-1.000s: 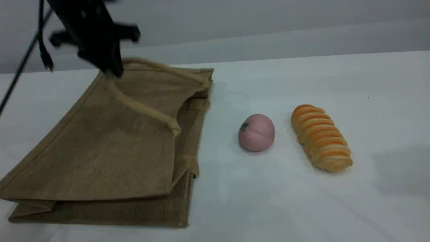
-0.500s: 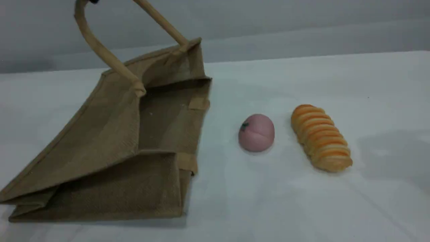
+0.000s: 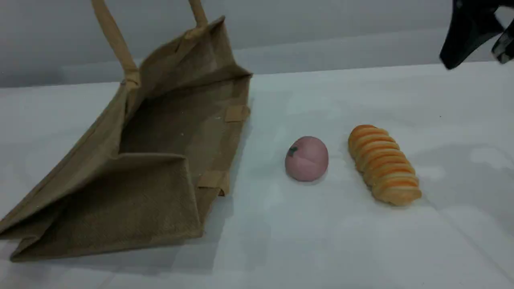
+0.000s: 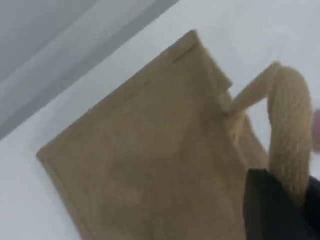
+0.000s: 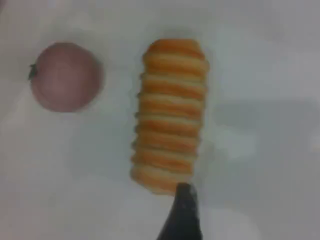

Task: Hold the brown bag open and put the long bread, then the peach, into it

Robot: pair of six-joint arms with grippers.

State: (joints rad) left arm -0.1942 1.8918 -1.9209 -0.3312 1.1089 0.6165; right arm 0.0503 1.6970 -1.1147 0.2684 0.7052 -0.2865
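Note:
The brown bag (image 3: 120,172) lies on the table's left with its mouth gaping toward the right. Its upper side hangs from a beige handle (image 3: 114,40) that runs out of the scene view's top edge. In the left wrist view that handle (image 4: 289,130) goes into my left gripper (image 4: 285,215), which is shut on it above the bag (image 4: 150,150). The peach (image 3: 306,158) and the long bread (image 3: 383,163) rest side by side right of the bag. My right gripper (image 3: 476,56) hovers open at the top right. Its fingertip (image 5: 182,215) shows just over the bread's (image 5: 171,112) near end, with the peach (image 5: 66,76) to the left.
The white table (image 3: 321,241) runs bare in front of and right of the food. A grey wall stands behind the table's far edge.
My left gripper has risen out of the scene view with the handle, pulling the bag's mouth wider open. The right gripper has come into view at the top right.

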